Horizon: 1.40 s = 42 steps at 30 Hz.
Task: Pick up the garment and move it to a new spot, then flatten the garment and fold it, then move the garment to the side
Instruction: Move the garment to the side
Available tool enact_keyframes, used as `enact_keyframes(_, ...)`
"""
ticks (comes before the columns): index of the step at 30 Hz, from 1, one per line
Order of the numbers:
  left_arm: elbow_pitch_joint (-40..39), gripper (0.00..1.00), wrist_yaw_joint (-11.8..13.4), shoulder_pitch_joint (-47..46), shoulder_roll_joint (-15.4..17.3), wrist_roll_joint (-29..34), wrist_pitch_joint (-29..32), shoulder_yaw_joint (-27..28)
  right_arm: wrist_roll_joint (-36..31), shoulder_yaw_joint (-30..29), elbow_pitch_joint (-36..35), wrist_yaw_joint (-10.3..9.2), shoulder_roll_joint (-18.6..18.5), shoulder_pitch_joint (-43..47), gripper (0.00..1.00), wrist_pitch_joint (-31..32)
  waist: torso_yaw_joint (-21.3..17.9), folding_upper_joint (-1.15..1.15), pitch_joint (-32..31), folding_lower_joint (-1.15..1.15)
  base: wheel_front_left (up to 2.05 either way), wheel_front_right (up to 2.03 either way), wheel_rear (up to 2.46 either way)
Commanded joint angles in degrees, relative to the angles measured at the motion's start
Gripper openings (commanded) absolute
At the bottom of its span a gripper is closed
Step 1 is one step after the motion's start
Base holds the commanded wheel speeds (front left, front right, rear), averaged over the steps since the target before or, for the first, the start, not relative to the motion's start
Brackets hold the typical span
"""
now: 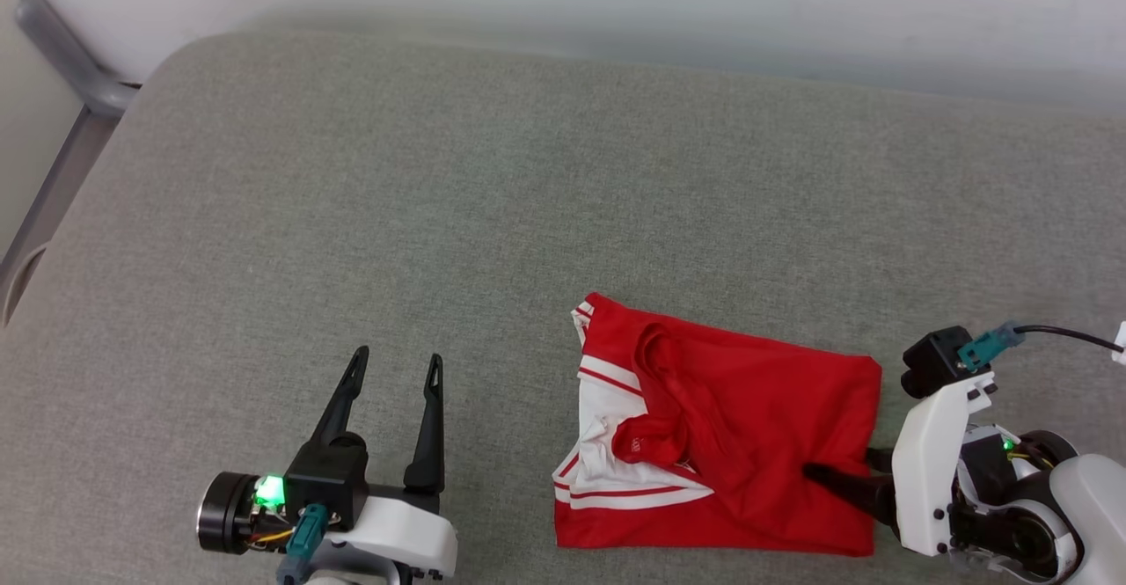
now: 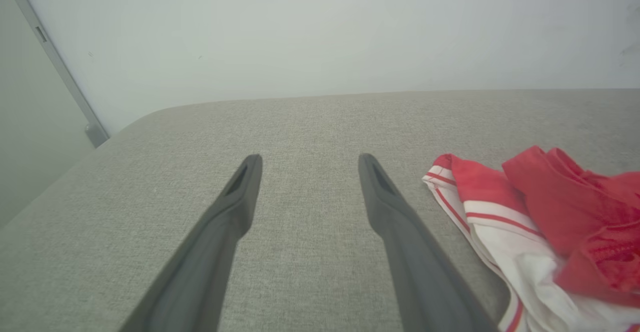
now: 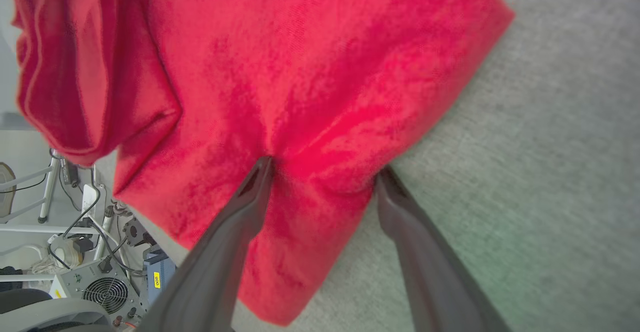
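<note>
A grey fabric-topped table (image 1: 352, 171) carries the garment (image 1: 756, 409), a red jersey folded into a rough rectangle. It lies in the lower right of the head view, close to the table's near edge. Its white sleeves, trimmed in red and white stripes, sit bunched along its left side, and a loose red fold crosses the middle.

The left gripper (image 1: 398, 356) hovers over bare table well to the left of the jersey, its fingers spread and empty. The right gripper (image 1: 840, 466) reaches in from the right at the jersey's lower right corner. Its fingers stand wide apart, one lying on the red cloth and the other at the cloth's edge, clamped on nothing.

The right wrist view brings that corner up close: a ridge of the garment (image 3: 300, 72) rises between the two fingers (image 3: 250, 197). Past the table's edge it shows a fan-grilled box (image 3: 102, 292) and cables on the floor.

The left wrist view shows the striped sleeve edge of the garment (image 2: 500, 222) just right of the spread fingers (image 2: 395, 212), with a pale wall (image 2: 320, 32) beyond the table.
</note>
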Motion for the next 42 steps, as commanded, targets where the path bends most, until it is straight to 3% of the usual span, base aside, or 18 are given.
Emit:
enact_keyframes(1, 0.0, 1.0, -0.1, -0.8, 0.0, -0.2, -0.1, 0.1, 0.4, 0.5, 0.5, -0.05, 0.3, -0.4, 1.0, 0.0, 0.4, 0.0, 0.5, -0.01, 0.0, 0.0, 0.0)
enact_keyframes(7, 0.2, 1.0, 0.1, -1.9, -0.2, -0.3, -0.1, -0.3, 0.3, 5.8, 3.9, -0.06, 1.2, 0.5, 1.0, -2.5, 0.8, 0.0, 1.5, -0.01, 0.0, 0.0, 0.0)
enact_keyframes(10, 0.3, 1.0, 0.3, -2.0, -0.3, -0.4, -0.1, -0.2, -0.6, 6.5, 4.8, -0.1, 0.8, -1.0, 1.0, -6.6, 0.6, 0.0, 1.6, -0.01, 0.0, 0.0, 0.0)
enact_keyframes(11, 0.4, 1.0, 0.4, -2.0, -0.3, -0.4, -0.1, -0.1, -0.6, 6.9, 5.2, -0.1, 0.7, -1.5, 0.46, -7.6, 0.6, 0.0, 1.5, -0.01, 0.0, 0.0, 0.0)
enact_keyframes(13, 0.5, 1.0, 0.4, -1.7, -0.3, -0.4, -0.1, 0.0, -0.6, 7.1, 5.4, -0.1, 0.5, -2.4, 0.0, -10.0, 0.4, 0.0, 1.3, -0.01, 0.0, 0.0, 0.0)
enact_keyframes(20, 0.6, 1.0, 0.5, -0.6, -0.4, -0.3, -0.1, 0.4, -0.2, 8.4, 3.9, -0.08, -1.6, -6.2, 0.0, -16.3, -0.5, 0.0, -0.1, -0.01, 0.0, 0.0, 0.0)
enact_keyframes(26, 0.6, 1.0, 0.7, 0.6, -0.5, -0.5, -0.1, 0.8, -2.6, 9.7, 0.4, -0.07, -5.6, -8.8, 0.0, -20.0, -2.6, 0.0, -1.3, -0.01, 0.0, 0.0, 0.0)
enact_keyframes(34, -0.2, 1.0, 0.2, 1.3, -0.4, -0.6, -0.1, 1.4, -8.3, 11.8, -4.6, -0.07, -12.6, -12.4, 0.0, -22.1, -7.3, 0.0, -1.8, -0.01, 0.0, 0.0, 0.0)
enact_keyframes(42, -1.1, 1.0, 0.0, 0.6, 0.0, -0.1, -0.1, 2.4, -9.2, 10.2, -6.7, -0.07, -15.3, -14.1, 0.0, -22.4, -12.3, 0.0, -1.2, -0.01, 0.0, 0.0, 0.0)
